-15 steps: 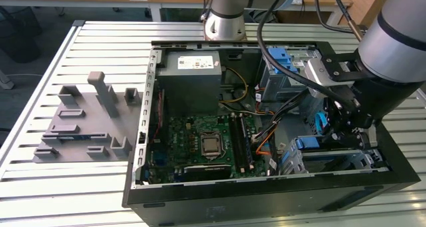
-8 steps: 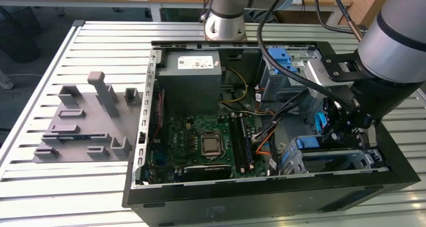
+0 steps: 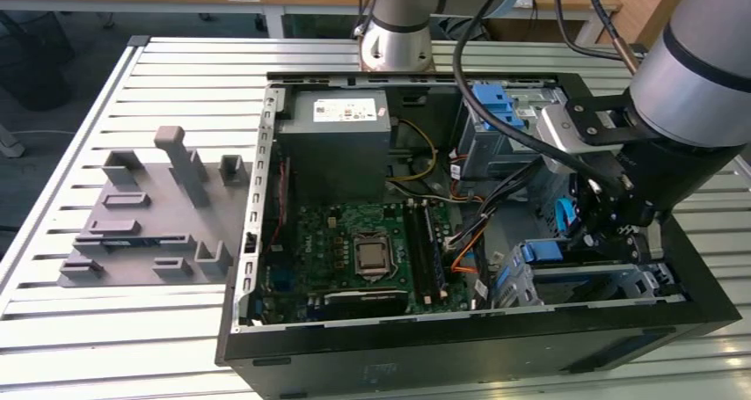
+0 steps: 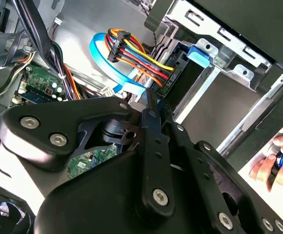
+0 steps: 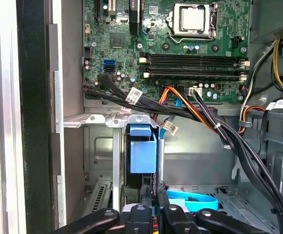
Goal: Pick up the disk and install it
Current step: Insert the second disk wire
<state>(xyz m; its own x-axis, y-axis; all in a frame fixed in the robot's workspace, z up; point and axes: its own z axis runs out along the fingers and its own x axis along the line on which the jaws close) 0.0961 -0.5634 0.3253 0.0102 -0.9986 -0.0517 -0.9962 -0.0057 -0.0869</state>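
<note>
The disk point(image 5: 142, 155) stands on edge in a slot of the metal drive cage point(image 5: 98, 146). I see its blue rail end and a dark edge; its labelled face is hidden. In the second wrist view the same blue rail end point(image 4: 199, 52) sits at the cage mouth beside a black connector point(image 4: 176, 73). My gripper point(image 5: 154, 192) hangs just in front of that end, fingers together and nothing between them. In the exterior view the gripper point(image 3: 613, 233) is down inside the open computer case point(image 3: 470, 347), over the drive cage point(image 3: 634, 286) at the exterior view's right.
Bundled black and orange cables point(image 5: 180, 109) and a light blue ribbon cable point(image 5: 195, 202) run close to the cage. The motherboard point(image 3: 364, 250) and power supply point(image 3: 340, 127) lie further in. A grey fixture point(image 3: 153, 215) stands on the slatted table. A person's hand point(image 4: 270, 165) rests outside the case.
</note>
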